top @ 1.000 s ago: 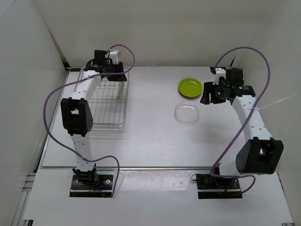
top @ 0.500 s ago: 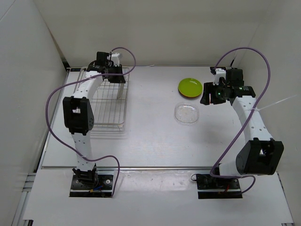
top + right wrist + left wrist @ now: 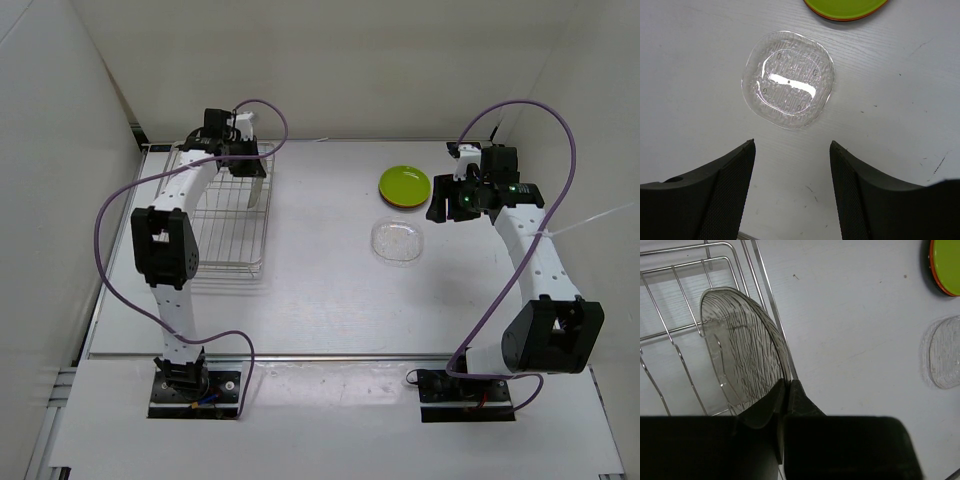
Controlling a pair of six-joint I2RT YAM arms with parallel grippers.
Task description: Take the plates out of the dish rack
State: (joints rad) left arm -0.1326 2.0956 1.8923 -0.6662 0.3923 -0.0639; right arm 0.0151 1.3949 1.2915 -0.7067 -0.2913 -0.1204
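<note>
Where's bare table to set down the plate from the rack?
Bare table runs between the dish rack and the clear plate, and along the near edge before both. Crowded: far right, where the green plate stack and clear plate sit by the right end effector.

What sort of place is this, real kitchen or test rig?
Likely a lab test cell, not a kitchen: bare white table boxed in by plain white panels, two arms bolted at its near edge, only a dish rack and plates as props.
</note>
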